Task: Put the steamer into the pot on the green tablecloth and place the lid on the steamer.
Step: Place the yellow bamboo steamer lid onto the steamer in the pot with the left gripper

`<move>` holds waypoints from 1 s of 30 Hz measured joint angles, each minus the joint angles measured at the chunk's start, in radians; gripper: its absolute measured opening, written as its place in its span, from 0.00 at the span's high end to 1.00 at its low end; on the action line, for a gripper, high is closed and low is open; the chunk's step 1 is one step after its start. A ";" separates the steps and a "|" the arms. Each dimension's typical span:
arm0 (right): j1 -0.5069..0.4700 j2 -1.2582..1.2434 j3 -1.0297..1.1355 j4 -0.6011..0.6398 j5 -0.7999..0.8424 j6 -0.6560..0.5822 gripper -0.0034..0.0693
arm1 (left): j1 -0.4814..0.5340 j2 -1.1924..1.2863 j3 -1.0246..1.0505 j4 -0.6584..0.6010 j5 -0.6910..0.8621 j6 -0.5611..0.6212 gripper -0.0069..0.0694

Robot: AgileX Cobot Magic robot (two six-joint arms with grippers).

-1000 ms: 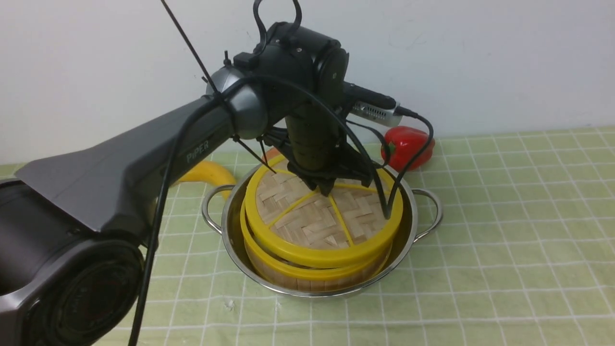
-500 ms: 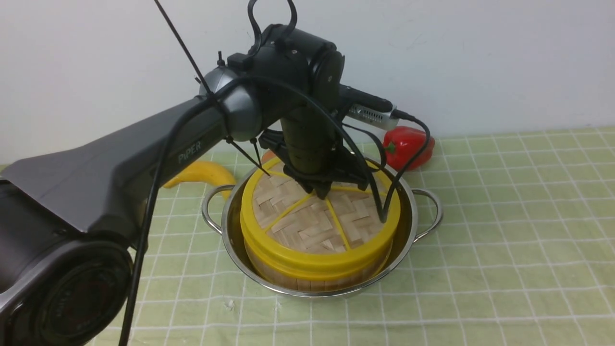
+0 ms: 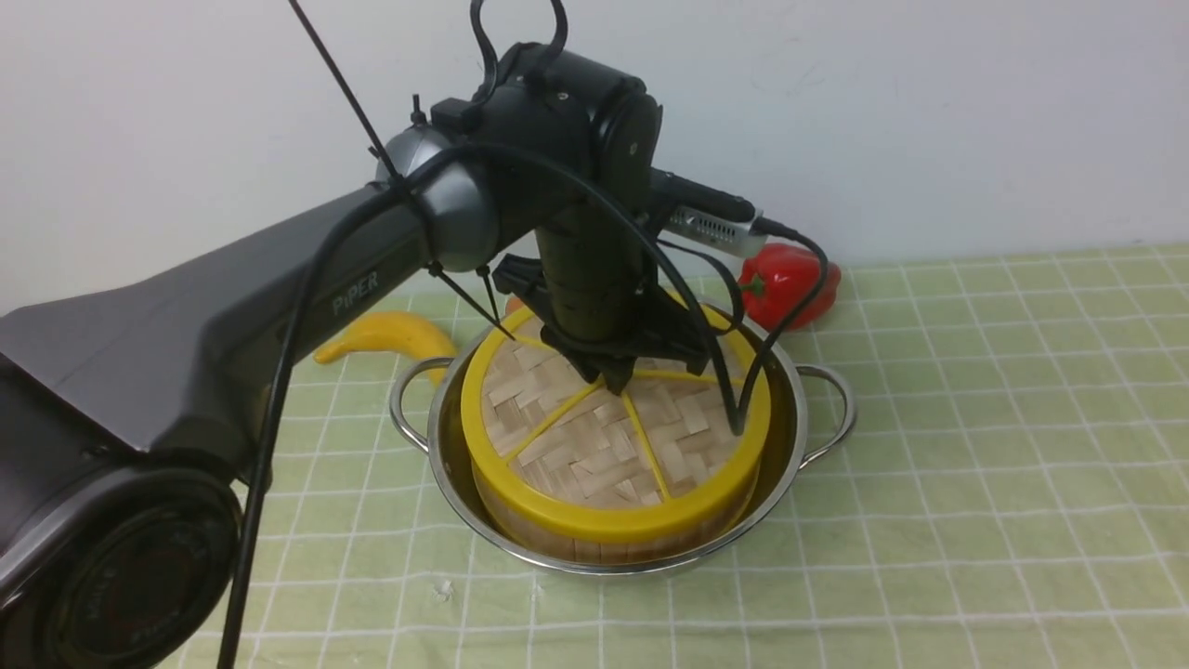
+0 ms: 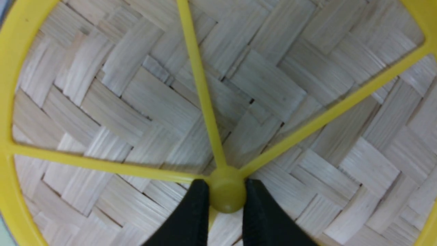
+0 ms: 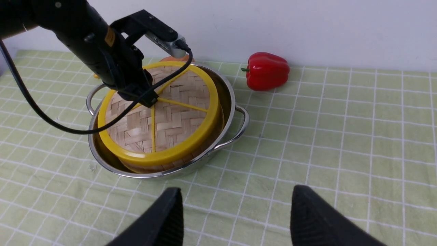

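At the middle of the green tablecloth (image 3: 975, 418) we find the pot (image 3: 791, 437), with the steamer (image 3: 594, 546) sitting inside it. Only a strip of the steamer's bamboo wall shows beneath the lid (image 3: 604, 446), which lies across its top and looks close to level. Our left gripper (image 3: 617, 379) reaches down from above, and its black fingers (image 4: 191, 218) are pinched narrowly on the small yellow hub (image 4: 227, 194) where the spokes meet. Our right gripper (image 5: 237, 191) hangs wide apart and empty over bare cloth, well apart from the pot. We judge the lid to be light, with a stiff rim and a thin woven panel that would flex if pressed. The hub seems the sensible hold, as the rim is too broad to span and sits near the pot's wall. That hub looks smooth and rounded, so we expect it could slip or let the disc swing in a loose grip. A red pepper (image 3: 790, 279) and a banana (image 3: 385, 336) lie beyond the pot, clear of the work. What the steamer holds is hidden from us.
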State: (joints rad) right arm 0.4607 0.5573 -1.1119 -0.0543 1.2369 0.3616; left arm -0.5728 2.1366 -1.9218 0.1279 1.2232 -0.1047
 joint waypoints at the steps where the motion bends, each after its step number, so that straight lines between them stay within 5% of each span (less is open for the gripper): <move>1: 0.000 0.000 0.000 0.000 0.000 0.000 0.37 | 0.000 0.000 0.000 0.007 0.000 0.000 0.76; 30: 0.000 0.000 0.000 0.000 0.000 -0.001 0.37 | -0.001 0.006 -0.021 0.035 0.007 -0.001 0.76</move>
State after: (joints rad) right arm 0.4607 0.5573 -1.1119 -0.0543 1.2369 0.3605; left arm -0.5738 2.1425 -1.9426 0.1625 1.2301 -0.1056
